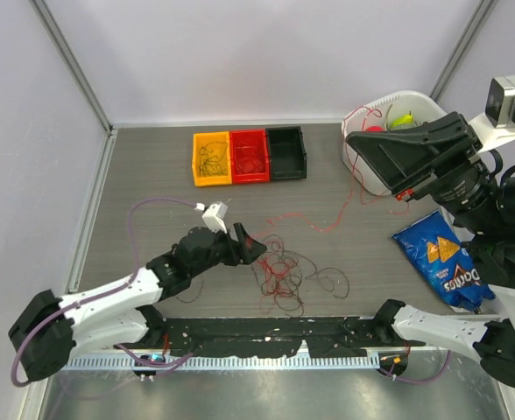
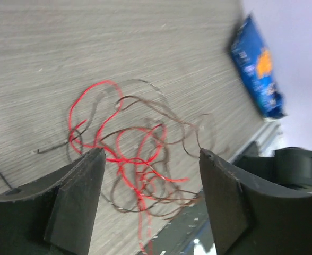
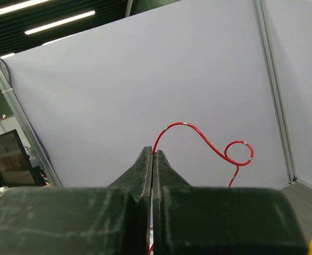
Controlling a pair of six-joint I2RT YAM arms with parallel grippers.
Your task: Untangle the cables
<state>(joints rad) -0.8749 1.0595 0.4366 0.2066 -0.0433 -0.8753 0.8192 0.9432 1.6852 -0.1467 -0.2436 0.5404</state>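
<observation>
Left gripper (image 2: 150, 159) hangs with jaws spread at the left edge of the cables (image 1: 279, 271); right gripper (image 3: 153, 152) is raised, clamped on one red cable (image 3: 214, 143).
The tangle of red and dark loops lies mid-table, near the black front strip (image 1: 266, 332). Bare tabletop (image 1: 152, 166) stretches left and back to the three bins (image 1: 250, 157). The chip bag (image 1: 446, 262) lies well right; the white basket (image 1: 389, 105) fills the far right corner.

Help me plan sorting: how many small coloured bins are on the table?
3, side by side near the far wall: yellow bin left, red bin middle, black bin right.
</observation>
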